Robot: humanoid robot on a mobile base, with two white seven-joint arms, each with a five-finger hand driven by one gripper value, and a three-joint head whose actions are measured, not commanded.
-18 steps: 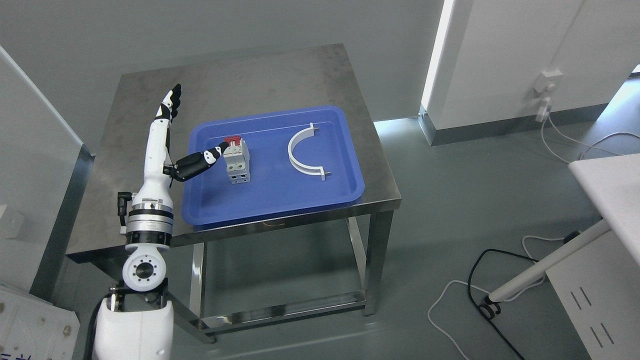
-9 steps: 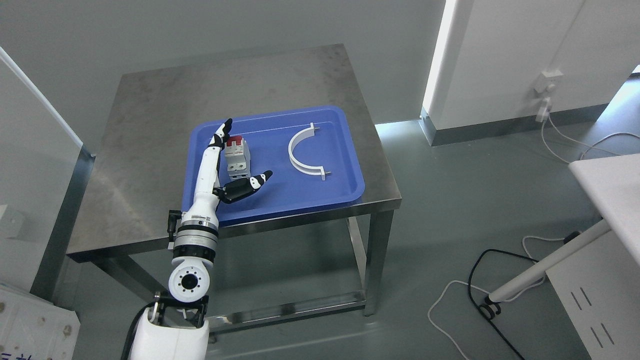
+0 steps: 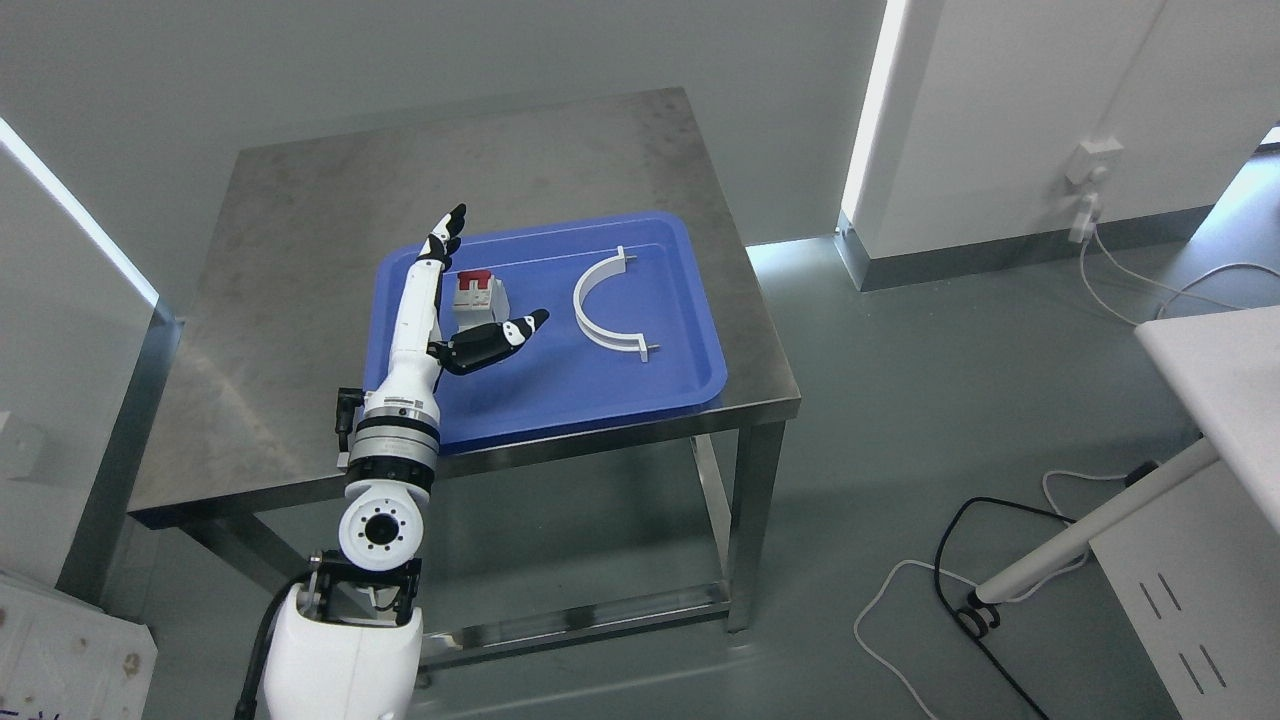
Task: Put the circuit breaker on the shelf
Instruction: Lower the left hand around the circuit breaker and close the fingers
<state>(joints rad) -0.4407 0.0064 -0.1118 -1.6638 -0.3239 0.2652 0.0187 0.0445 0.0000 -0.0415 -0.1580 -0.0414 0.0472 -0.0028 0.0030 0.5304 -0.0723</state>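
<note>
The left hand point(image 3: 440, 315) is spread open around the circuit breaker point(image 3: 476, 300), holding nothing, thumb on its near side. The breaker stands in the blue tray point(image 3: 600, 385) on the steel surface point(image 3: 300, 250), left of a white curved bracket point(image 3: 603, 315).

I am in a lab or test room, not a home. A bare steel table point(image 3: 300, 200) stands in the middle of the frame on a grey smooth floor point(image 3: 900, 420). At right are plain white walls point(image 3: 1000, 100), a wall socket point(image 3: 1090, 160) with loose cables point(image 3: 960, 560), and a white table point(image 3: 1180, 590) at lower right.
</note>
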